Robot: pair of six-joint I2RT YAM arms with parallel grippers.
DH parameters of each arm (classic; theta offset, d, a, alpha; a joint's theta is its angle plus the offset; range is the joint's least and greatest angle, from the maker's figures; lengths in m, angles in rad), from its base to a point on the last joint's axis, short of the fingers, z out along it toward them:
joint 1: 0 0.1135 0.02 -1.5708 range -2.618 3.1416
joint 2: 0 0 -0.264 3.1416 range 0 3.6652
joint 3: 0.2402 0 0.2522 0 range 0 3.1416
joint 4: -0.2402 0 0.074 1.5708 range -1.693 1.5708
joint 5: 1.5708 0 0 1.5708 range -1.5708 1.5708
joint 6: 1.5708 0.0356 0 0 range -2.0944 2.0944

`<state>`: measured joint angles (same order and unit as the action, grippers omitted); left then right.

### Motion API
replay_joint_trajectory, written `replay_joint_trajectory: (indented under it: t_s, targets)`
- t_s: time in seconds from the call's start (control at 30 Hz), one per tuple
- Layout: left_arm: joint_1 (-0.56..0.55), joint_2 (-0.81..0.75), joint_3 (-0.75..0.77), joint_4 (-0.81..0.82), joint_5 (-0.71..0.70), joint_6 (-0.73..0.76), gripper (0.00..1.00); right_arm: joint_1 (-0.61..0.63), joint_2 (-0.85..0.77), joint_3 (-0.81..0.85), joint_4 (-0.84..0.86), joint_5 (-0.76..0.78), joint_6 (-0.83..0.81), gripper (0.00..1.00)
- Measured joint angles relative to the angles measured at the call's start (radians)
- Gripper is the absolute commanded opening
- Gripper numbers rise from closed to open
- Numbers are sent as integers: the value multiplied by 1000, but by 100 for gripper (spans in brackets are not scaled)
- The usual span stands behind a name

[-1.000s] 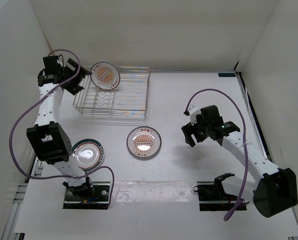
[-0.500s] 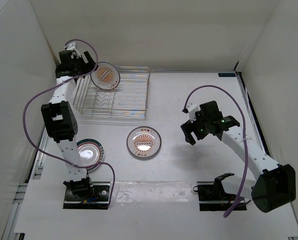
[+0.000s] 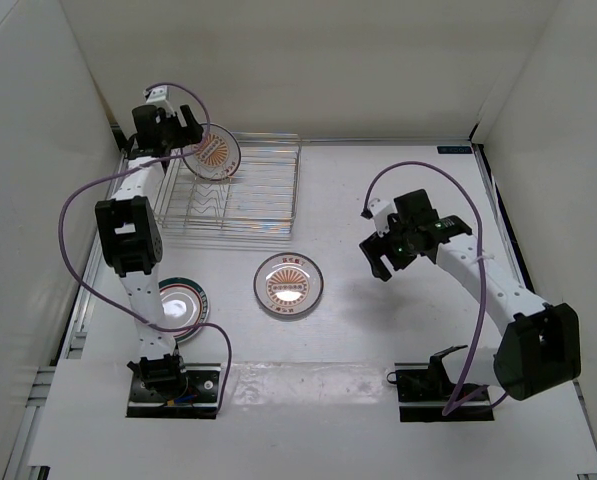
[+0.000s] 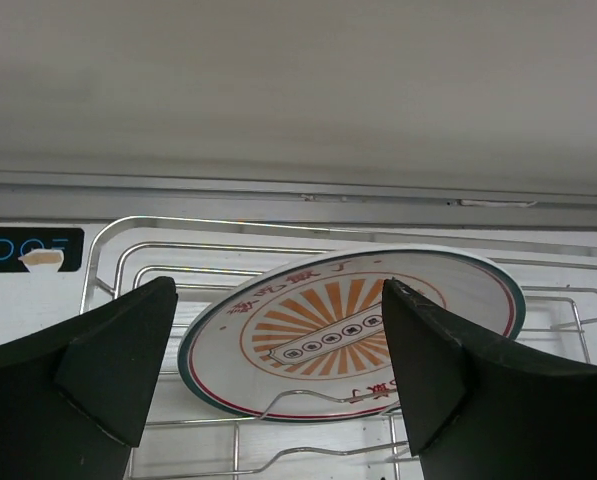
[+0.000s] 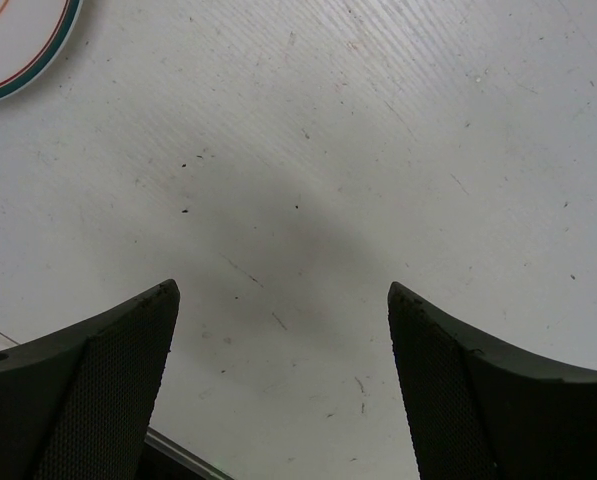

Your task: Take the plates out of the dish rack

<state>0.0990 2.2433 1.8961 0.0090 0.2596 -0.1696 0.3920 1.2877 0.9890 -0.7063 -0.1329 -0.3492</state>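
Note:
One sunburst plate (image 3: 214, 152) stands tilted on edge in the far left slot of the wire dish rack (image 3: 248, 205). My left gripper (image 3: 185, 138) hovers just left of it, open. In the left wrist view the plate (image 4: 308, 335) fills the gap between the wide-apart fingers (image 4: 118, 350) without being gripped, above the rack wires (image 4: 108, 240). A second sunburst plate (image 3: 289, 284) lies flat on the table. A plain plate (image 3: 178, 306) lies near the left arm, partly hidden by it. My right gripper (image 3: 380, 262) is open over bare table (image 5: 278, 290).
White walls close in the table on the left, back and right. The left arm's purple cable loops over the rack's left side. The flat sunburst plate's rim (image 5: 23, 50) shows at the right wrist view's top left. Arm bases sit at the near edge.
My left arm has swung in from the rack's left corner to the standing plate, its jaws narrowing slightly. The right arm has drifted a little toward the table's middle.

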Motion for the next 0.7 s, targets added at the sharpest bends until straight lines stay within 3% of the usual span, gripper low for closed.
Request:
replay_joint_trajectory:
  t_s: [0.07, 0.2, 0.37, 0.7]
  targets:
    - [3, 3, -13, 31, 11, 15, 92, -2, 10, 5, -1, 1, 1, 87]
    - [12, 3, -51, 89, 63, 34, 78, -6, 19, 5, -2, 3, 1, 87]
    - [36, 3, -107, 187, 139, 21, 45, -7, 23, 6, -2, 7, 0, 87]
    - [64, 3, -150, 240, 269, -26, 20, -11, 23, 10, -2, 19, 1, 87]
